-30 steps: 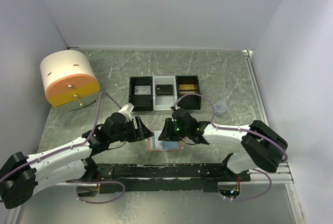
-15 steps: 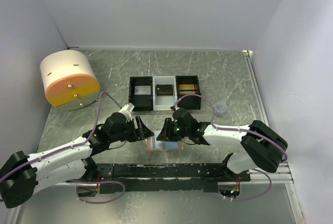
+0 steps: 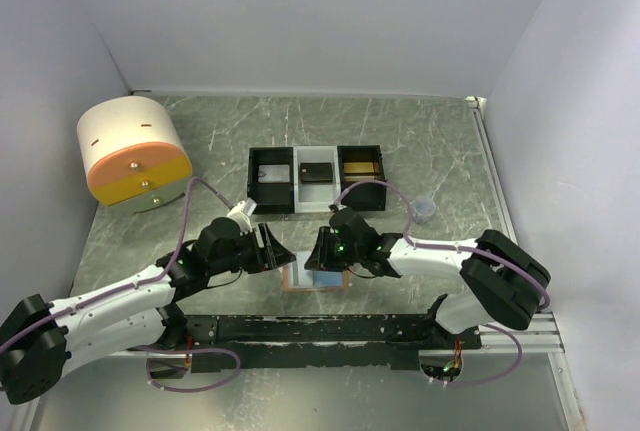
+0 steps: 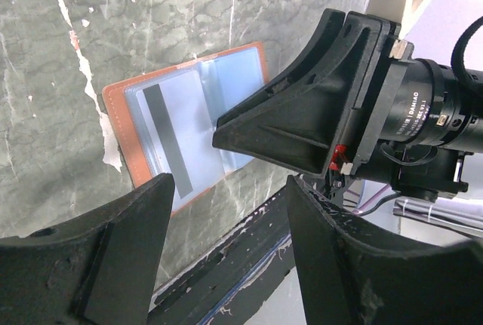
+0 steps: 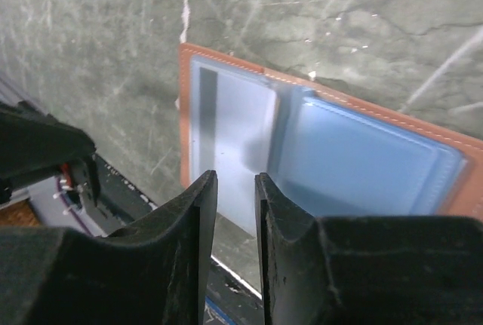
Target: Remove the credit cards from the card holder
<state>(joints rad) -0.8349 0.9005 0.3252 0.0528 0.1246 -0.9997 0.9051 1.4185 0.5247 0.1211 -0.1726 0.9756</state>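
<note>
The card holder (image 3: 318, 279) lies open and flat on the table near the front edge, salmon-orange outside with light blue pockets (image 4: 181, 125) (image 5: 332, 155). A pale credit card with a grey stripe (image 4: 167, 140) (image 5: 226, 125) sits in its left pocket. My left gripper (image 3: 276, 251) (image 4: 226, 189) hangs open just left of the holder with nothing between its fingers. My right gripper (image 3: 322, 249) (image 5: 235, 178) hovers over the holder's near edge, its jaws open by a narrow gap and holding nothing. The two grippers face each other across the holder.
A black-and-white three-compartment tray (image 3: 296, 196) stands behind the holder, with a white, a black and a gold card in it. An orange-and-white round drawer unit (image 3: 135, 151) sits at the back left. A small bluish cap (image 3: 426, 208) lies to the right. A black rail (image 3: 320, 329) runs along the near edge.
The right gripper's jaws have narrowed a little. The left gripper has stayed in place. The card holder has not moved.
</note>
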